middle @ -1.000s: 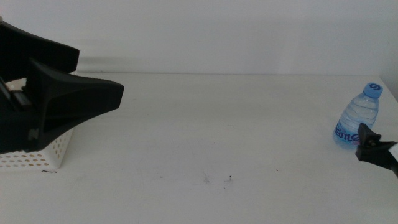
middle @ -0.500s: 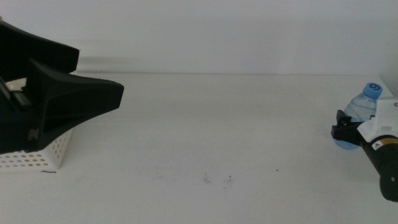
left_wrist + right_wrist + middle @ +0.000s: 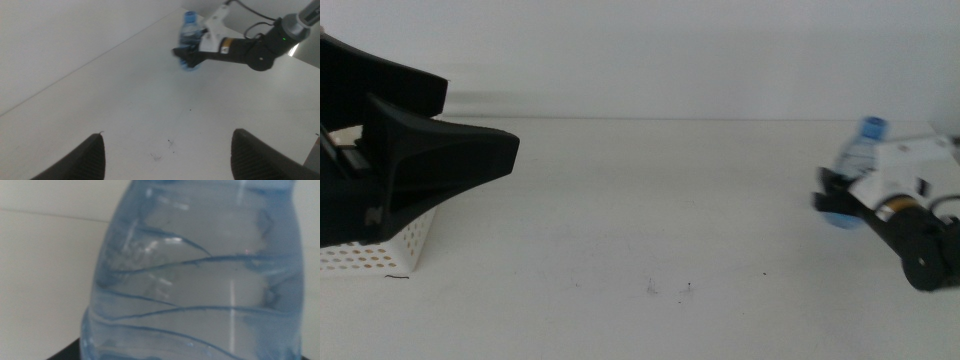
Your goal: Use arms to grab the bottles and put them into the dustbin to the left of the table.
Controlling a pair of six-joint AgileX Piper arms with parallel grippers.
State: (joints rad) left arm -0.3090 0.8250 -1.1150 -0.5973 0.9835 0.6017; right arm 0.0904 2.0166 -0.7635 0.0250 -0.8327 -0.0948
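A plain white wall stands behind a wide white bench [image 3: 640,220], matte and bare apart from a few small dark specks near its front edge.

At the far right, a clear water bottle [image 3: 852,170] with a blue cap leans at a tilt, cap toward the wall, its blue-tinted base nearest the middle of the bench. The right gripper [image 3: 832,192] is wrapped around the lower body, clenched on the bottle, and the lean suggests it has been tipped or lifted off its base so it can be carried; whether the base touches the bench cannot be told through the blur. In the right wrist view the bottle fills nearly everything: thin, glossy, see-through plastic with moulded swirling ridges and a rounded shoulder, sitting directly between the dark jaws. Plastic this thin probably dents under a firm squeeze. The arm behind the gripper has a white housing, a black jointed body and black cables.

Well apart, on the opposite side, the left gripper [image 3: 167,155] hangs with its broad, angular black jaws spread apart and nothing between them. Directly beneath it sits the dustbin [image 3: 380,250], a white plastic basket with perforated sides, mostly hidden by the gripper. The bottle has the whole width of the bench to cross.
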